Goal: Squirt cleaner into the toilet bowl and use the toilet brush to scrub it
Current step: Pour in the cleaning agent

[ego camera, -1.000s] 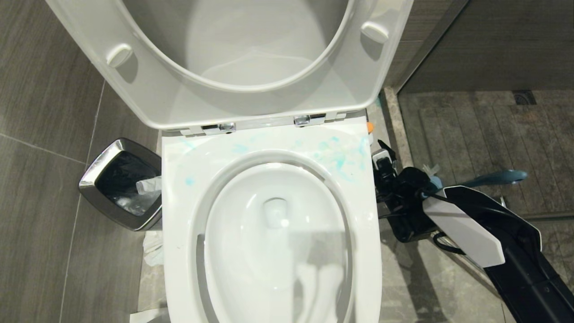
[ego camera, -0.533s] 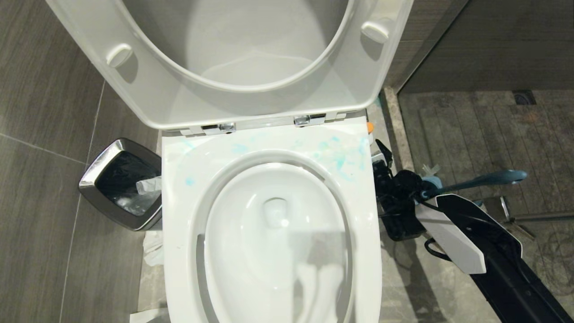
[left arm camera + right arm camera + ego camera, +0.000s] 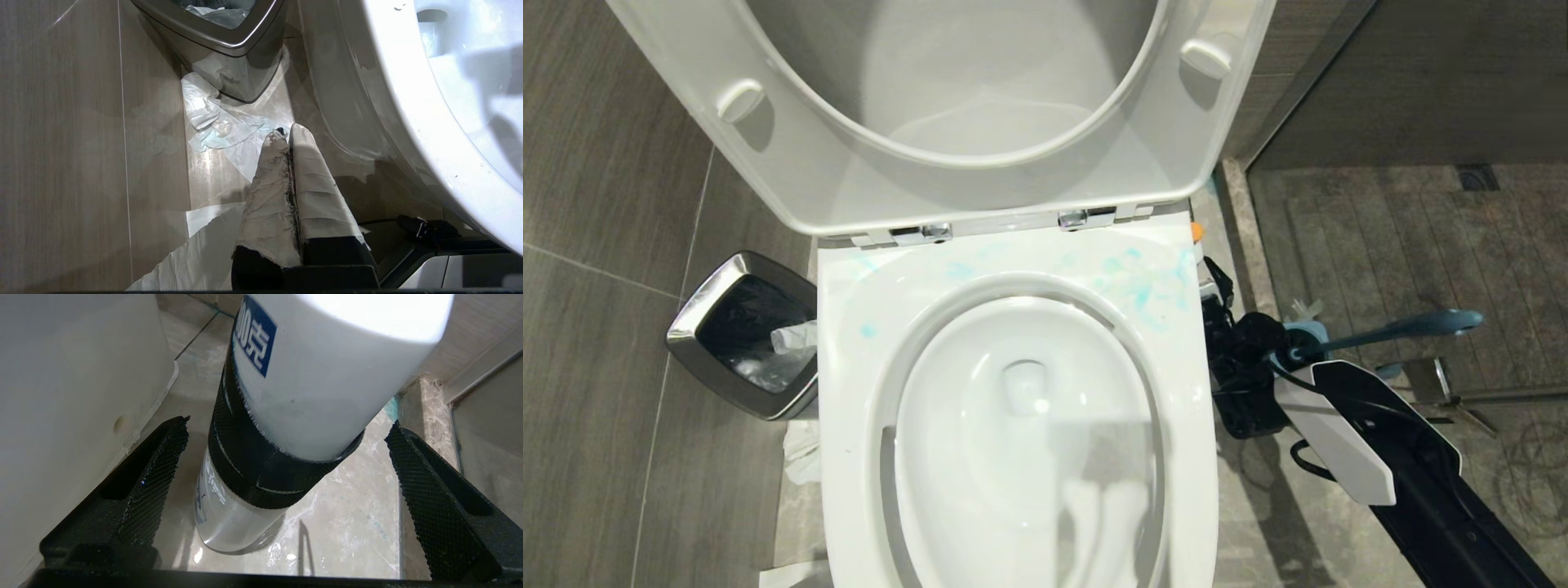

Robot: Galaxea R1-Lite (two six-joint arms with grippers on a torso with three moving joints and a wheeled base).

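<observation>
Since the earlier head frames, the right arm has slid in closer beside the toilet bowl (image 3: 1013, 425), its wrist now lower and nearer the rim; nothing else has shifted.

Head view: seat and lid stand raised, and blue-teal smears mark the back of the rim, so the squirting step looks at least begun. The right pincer (image 3: 1217, 286) hangs in the gap on the bowl's right side, just below an orange cap (image 3: 1196, 232) peeking past the rim. The toilet brush (image 3: 1405, 328) juts out behind the wrist, untouched. A steel-rimmed waste bin (image 3: 743, 335) stands on the bowl's left.

Left wrist view: the left pincer (image 3: 286, 134) is closed on nothing, its taped fingers (image 3: 310, 183) pressed together, parked low over the floor by crumpled paper (image 3: 220, 126) and the waste bin.

Right wrist view: the right pincer's jaws stand wide apart on either side of the cleaner (image 3: 310, 388), which rests on the floor next to the bowl's outer wall. Neither textured pad (image 3: 155, 465) touches it. A black band (image 3: 253, 469) around the bottle probably offers the jaws a rougher surface to hold.
</observation>
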